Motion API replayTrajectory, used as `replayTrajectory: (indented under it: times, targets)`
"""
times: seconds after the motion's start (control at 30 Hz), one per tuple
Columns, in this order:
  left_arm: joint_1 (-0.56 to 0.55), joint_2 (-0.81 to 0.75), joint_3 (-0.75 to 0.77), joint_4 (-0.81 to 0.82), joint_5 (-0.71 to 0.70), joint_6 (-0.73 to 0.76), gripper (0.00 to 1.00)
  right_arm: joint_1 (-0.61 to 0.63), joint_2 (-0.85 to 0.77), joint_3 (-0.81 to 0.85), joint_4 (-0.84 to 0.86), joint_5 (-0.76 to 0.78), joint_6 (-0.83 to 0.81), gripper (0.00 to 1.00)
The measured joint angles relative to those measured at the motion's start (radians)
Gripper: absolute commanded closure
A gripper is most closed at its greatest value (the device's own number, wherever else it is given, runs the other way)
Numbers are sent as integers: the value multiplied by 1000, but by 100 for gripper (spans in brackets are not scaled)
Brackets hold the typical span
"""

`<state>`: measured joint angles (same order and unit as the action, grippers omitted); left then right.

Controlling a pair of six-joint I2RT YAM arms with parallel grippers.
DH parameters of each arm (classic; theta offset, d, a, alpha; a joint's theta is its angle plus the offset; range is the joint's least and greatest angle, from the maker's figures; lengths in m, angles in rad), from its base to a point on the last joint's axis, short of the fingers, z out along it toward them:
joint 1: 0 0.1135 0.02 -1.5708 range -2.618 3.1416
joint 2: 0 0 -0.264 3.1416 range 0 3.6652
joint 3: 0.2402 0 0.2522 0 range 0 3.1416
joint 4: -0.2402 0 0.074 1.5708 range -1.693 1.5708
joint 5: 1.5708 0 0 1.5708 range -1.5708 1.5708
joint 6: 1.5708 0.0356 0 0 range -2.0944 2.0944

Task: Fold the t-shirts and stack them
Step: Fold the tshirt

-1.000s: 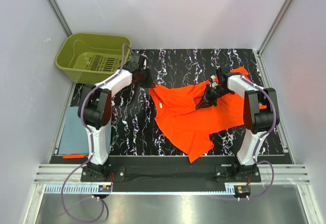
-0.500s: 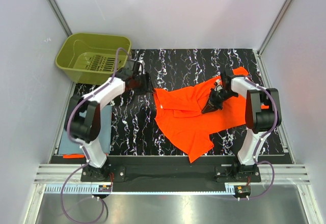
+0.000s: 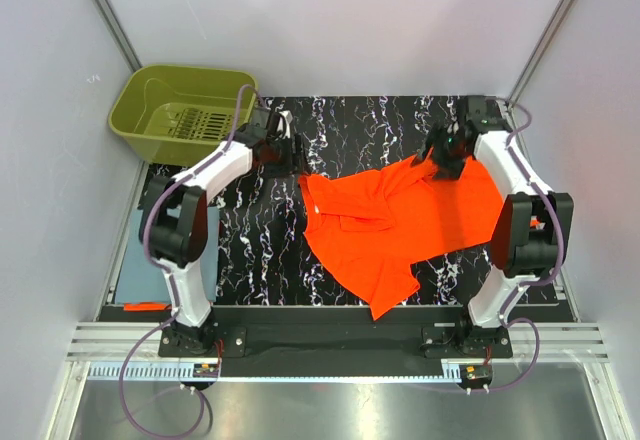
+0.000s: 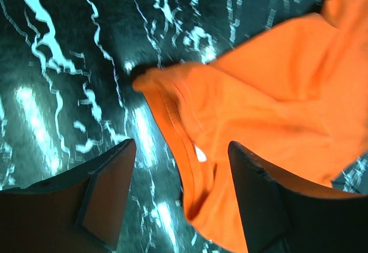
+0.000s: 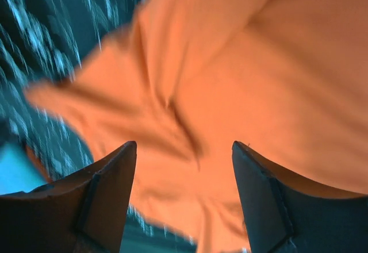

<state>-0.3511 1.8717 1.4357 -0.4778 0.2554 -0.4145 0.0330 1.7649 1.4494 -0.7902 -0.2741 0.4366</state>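
One crumpled, half-flat bright orange t-shirt (image 3: 400, 222); left gripper (image 4: 181, 144) and right gripper (image 5: 184, 144) both wide, empty.

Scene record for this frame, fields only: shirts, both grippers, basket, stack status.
orange t-shirt: spread and crumpled on the table, not folded
blue-grey t-shirt: flat folded rectangle at the table's front left corner, partly hidden
left gripper: open, over the orange t-shirt's left edge, holding nothing
right gripper: open, over the orange t-shirt's far right part, holding nothing
basket: olive green, far left corner, no cloth inside
stack: begun, blue-grey t-shirt on top of a folded orange one
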Motion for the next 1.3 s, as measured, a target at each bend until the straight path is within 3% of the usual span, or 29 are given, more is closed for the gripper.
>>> replayTrajectory:
  times: [0.23,0.33,0.37,0.47,0.57,0.8,1.03,1.17,1.3]
  targets:
    - [1,185,171,-2,-9,32,31,-99,113,256,73,237,73,34]
    - [2,218,191,1,-12,48,37,-145,214,366,85,270,76,56]
    - [2,225,192,1,-12,53,42,-157,253,402,92,275,72,70]
    - [3,241,192,1,-7,66,54,-180,371,505,98,283,72,85]
    - [4,244,182,6,-5,75,58,-190,480,601,95,281,74,90]
    - [4,242,87,24,-5,80,65,-204,664,776,91,253,78,91]
    - [8,203,32,34,-43,96,64,-226,768,880,87,228,89,86]
    - [14,203,74,-13,-83,126,40,-237,811,928,71,227,81,75]
    - [10,177,111,-29,-117,137,34,-243,816,980,14,228,52,54]
